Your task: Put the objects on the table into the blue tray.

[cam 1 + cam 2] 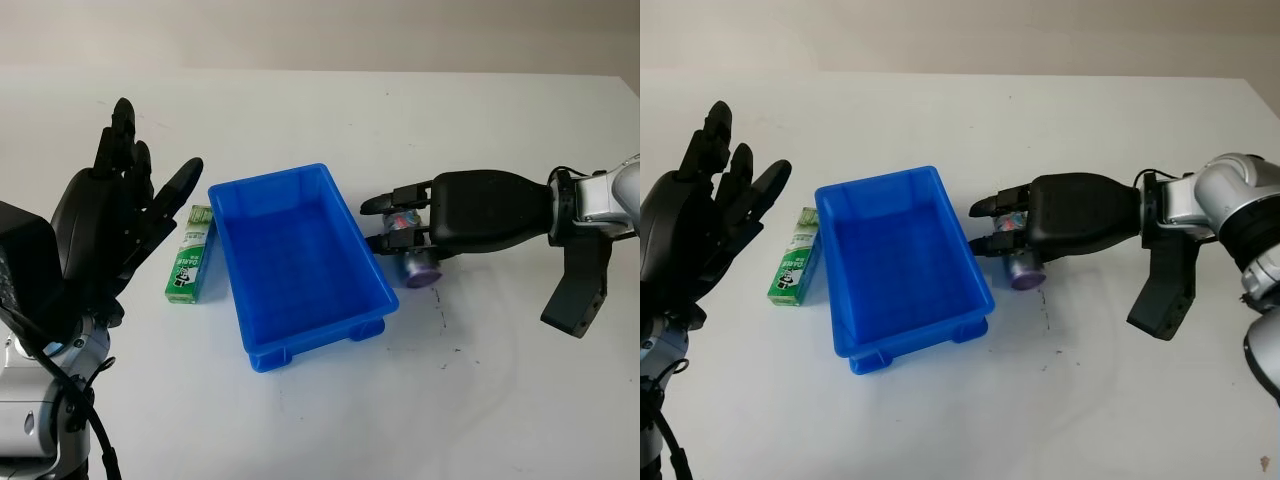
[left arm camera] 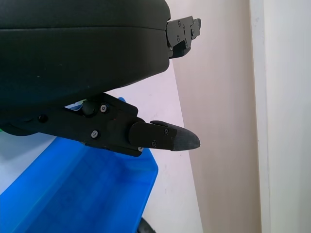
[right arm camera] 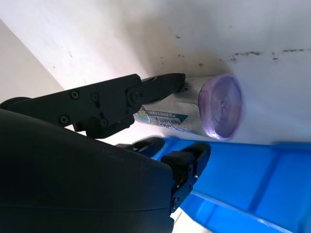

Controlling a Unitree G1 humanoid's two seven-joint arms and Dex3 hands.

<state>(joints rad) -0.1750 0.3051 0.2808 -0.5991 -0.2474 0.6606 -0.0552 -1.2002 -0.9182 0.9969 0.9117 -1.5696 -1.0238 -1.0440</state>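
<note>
The right hand, right of centre in the head views, has its fingers nearly straight, starting to close around a small purple-ended roll lying on its side on the table; the grip is not yet closed, though the wrist view shows fingers on both sides of the roll. The roll lies just beside the blue tray, presumably for a short transfer. At left, the left hand is raised, open, above the green box lying beside the tray's left wall.
</note>
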